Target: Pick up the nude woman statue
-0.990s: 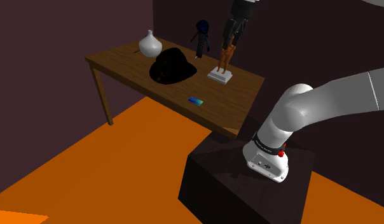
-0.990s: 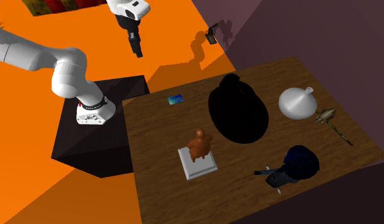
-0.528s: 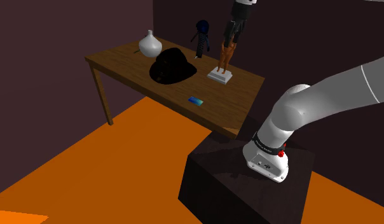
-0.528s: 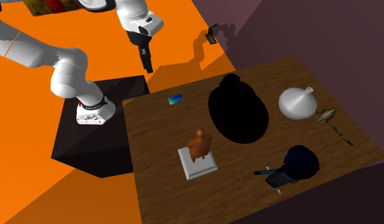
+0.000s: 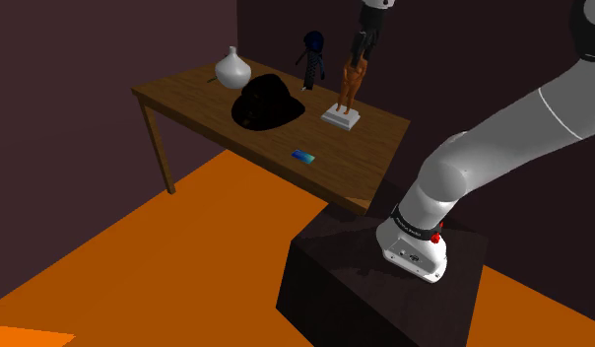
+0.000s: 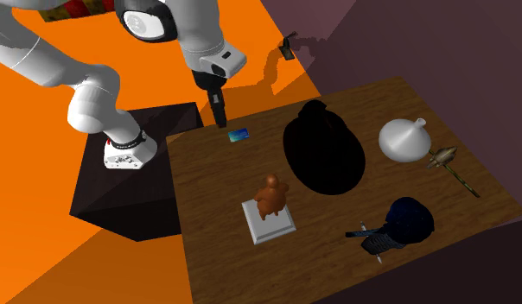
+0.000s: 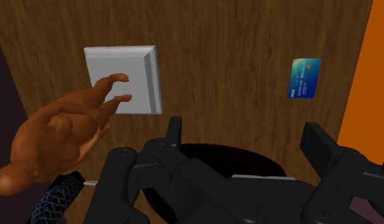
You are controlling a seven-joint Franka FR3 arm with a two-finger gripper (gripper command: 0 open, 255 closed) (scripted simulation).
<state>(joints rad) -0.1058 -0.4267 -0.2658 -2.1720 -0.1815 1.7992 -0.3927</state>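
Our hand [image 7: 243, 127] hangs open above the table [image 7: 235, 51], with nothing between its fingers. We judge this the approach. The statue [image 7: 57, 137], upright on its white base [image 7: 124, 79], stands just outside one finger, so we must shift sideways over it, then lower and close. A card [image 7: 305, 77] lies ahead of the other finger. The black hat [image 5: 266, 104] and dark figure [image 5: 312, 54] crowd in farther off.

Dim light, wooden table [image 5: 187, 104] against dark purple walls [image 5: 69, 59], bright orange floor [image 5: 138, 266]
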